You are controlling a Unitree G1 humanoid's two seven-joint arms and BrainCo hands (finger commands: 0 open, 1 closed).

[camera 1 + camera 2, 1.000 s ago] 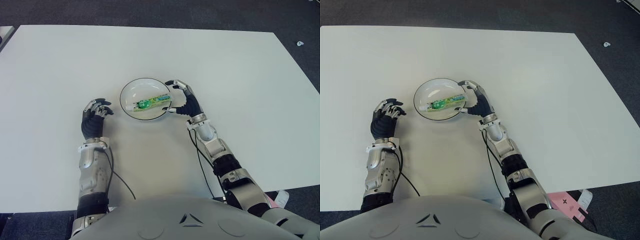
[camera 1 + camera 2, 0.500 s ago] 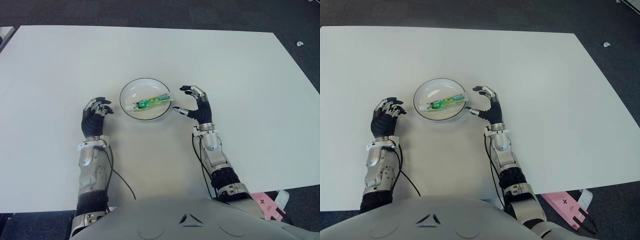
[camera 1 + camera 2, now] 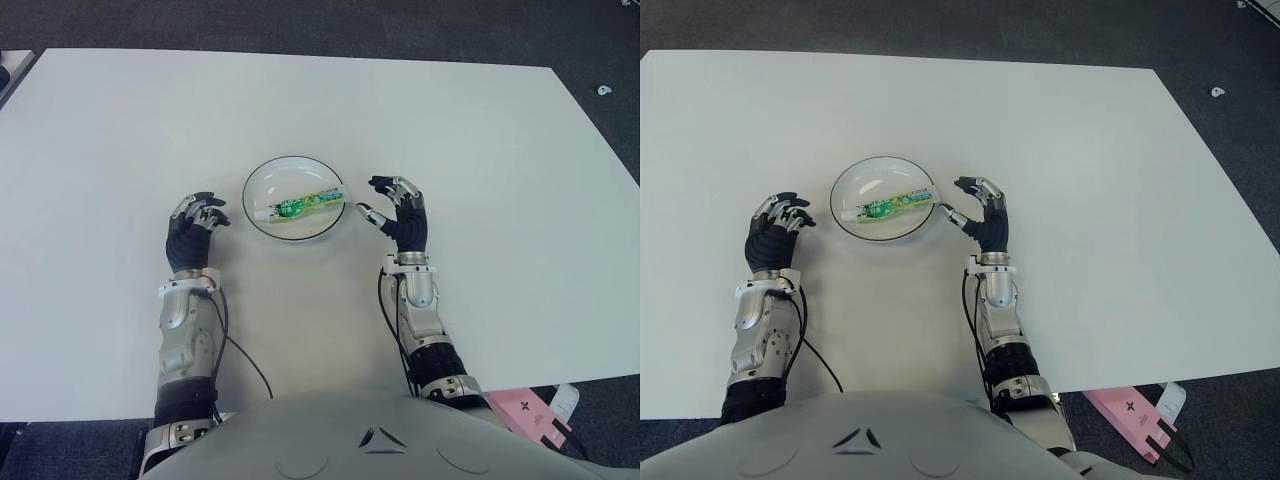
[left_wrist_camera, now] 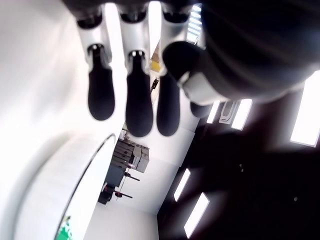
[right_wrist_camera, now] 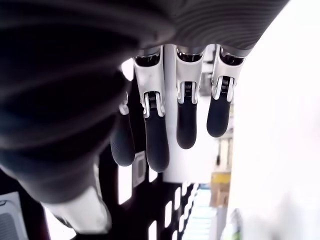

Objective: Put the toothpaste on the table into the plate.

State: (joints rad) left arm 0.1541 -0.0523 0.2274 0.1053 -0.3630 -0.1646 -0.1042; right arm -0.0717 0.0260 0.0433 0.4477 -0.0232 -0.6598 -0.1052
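Left eye view: a green-and-white toothpaste tube with a white cap (image 3: 297, 205) is lying slantwise inside a round white plate with a dark rim (image 3: 262, 180), cap end pointing toward 8 o'clock and flat crimped end toward 2 o'clock, near the middle of a wide white table (image 3: 480, 130). The right hand (image 3: 400, 212) is showing just beside the plate at its 3 o'clock, apart from the rim, fingers relaxed and loosely spread, gripping nothing; the right wrist view is showing the same empty hand. The left hand (image 3: 192, 228) is idling at the plate's 9 o'clock, fingers loosely bent and empty. Handling judgement: the tube is probably light, soft and squeezable along its body, stiffer at the cap shoulder, with a smooth, rather slippery skin; a light pinch across the middle of the body would likely be holding it best. The task is appearing complete as things lie.
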